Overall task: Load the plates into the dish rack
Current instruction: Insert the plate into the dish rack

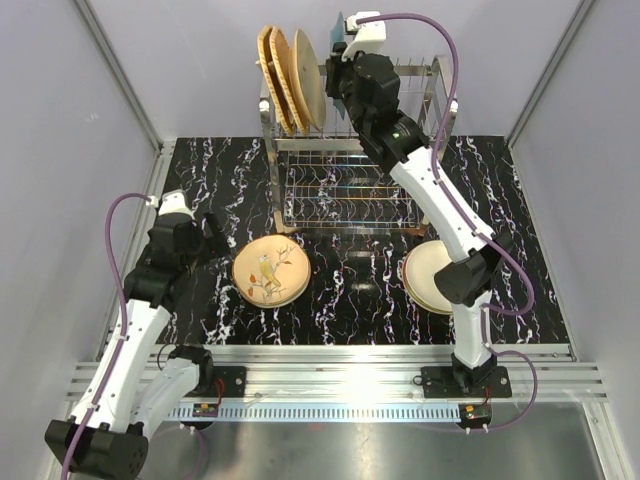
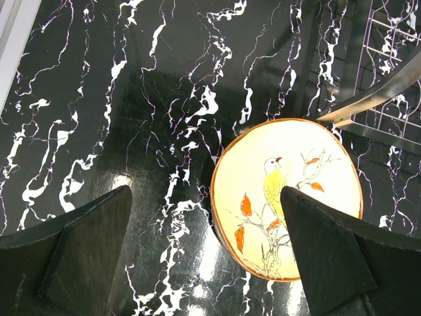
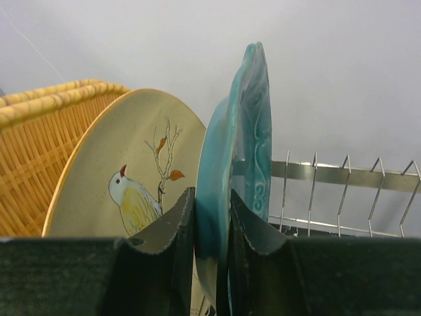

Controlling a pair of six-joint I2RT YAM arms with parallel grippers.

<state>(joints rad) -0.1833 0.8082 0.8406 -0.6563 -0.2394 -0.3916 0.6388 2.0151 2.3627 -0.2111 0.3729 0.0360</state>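
The steel dish rack point(image 1: 418, 72) stands at the back of the table. Two orange woven plates point(image 1: 272, 72) and a cream bird-print plate point(image 1: 309, 80) stand upright in its left slots. My right gripper point(image 3: 212, 217) is shut on the rim of a teal plate point(image 3: 245, 125), held upright just right of that bird plate point(image 3: 118, 164) and above the rack's tines point(image 3: 342, 178). A second bird-print plate point(image 2: 289, 178) lies flat on the table. My left gripper point(image 2: 205, 197) hangs open above its left edge, holding nothing. A cream plate point(image 1: 425, 275) lies at the right, partly hidden by my right arm.
The table top point(image 1: 350, 290) is black marble with white veins. The rack's lower grid shelf point(image 1: 340, 195) faces the table's middle. Grey walls close in the left, right and back sides. Metal rails point(image 1: 330, 385) run along the near edge by the arm bases.
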